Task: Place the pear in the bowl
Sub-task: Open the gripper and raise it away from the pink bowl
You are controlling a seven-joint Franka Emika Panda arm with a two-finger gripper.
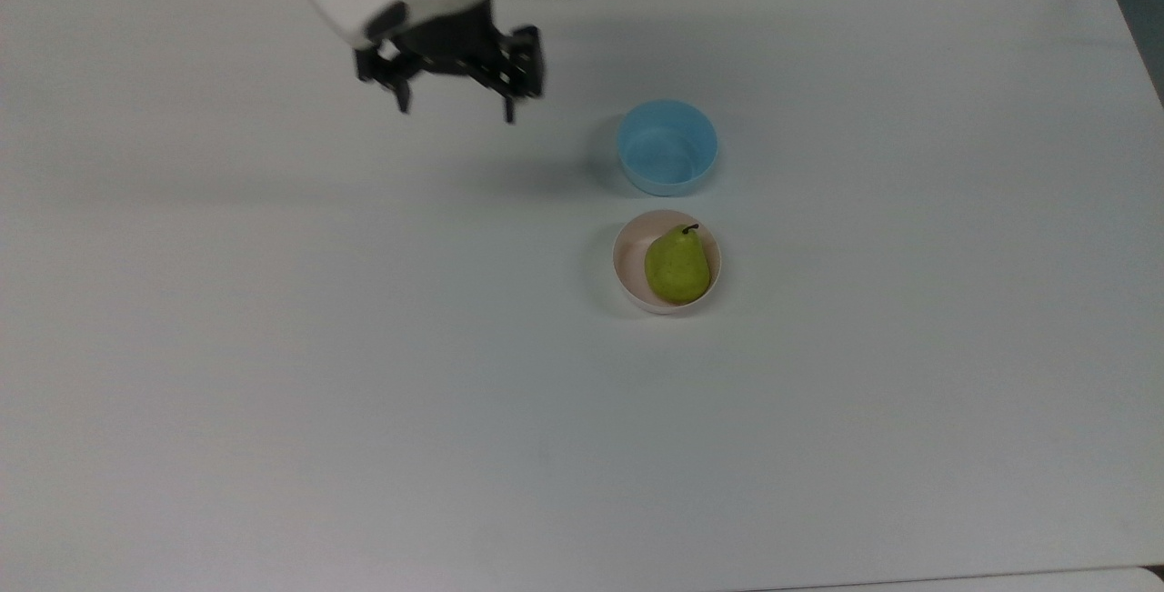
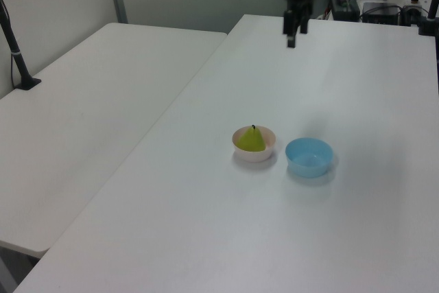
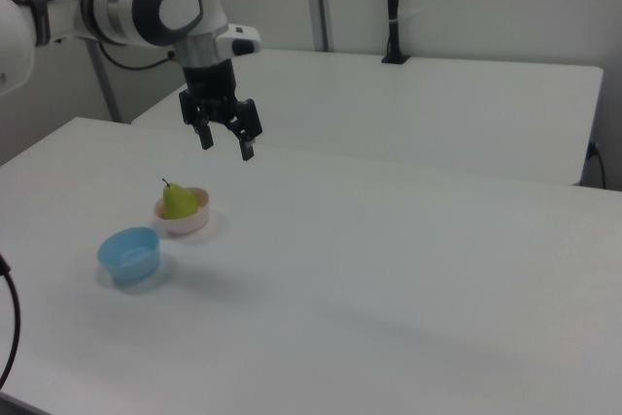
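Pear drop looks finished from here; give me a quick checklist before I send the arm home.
1. Pear inside the pink bowl: ok, stem up.
2. Pink bowl upright on the table: ok.
3. Tool empty and open: ok, fingers spread in the top view and right view.
4. Tool apart from both bowls: ok, it hangs well off toward the top view's left of them.
5. Blue bowl upright and holding nothing: ok.
6. Pear steady, not rocking: cannot tell from one moment.
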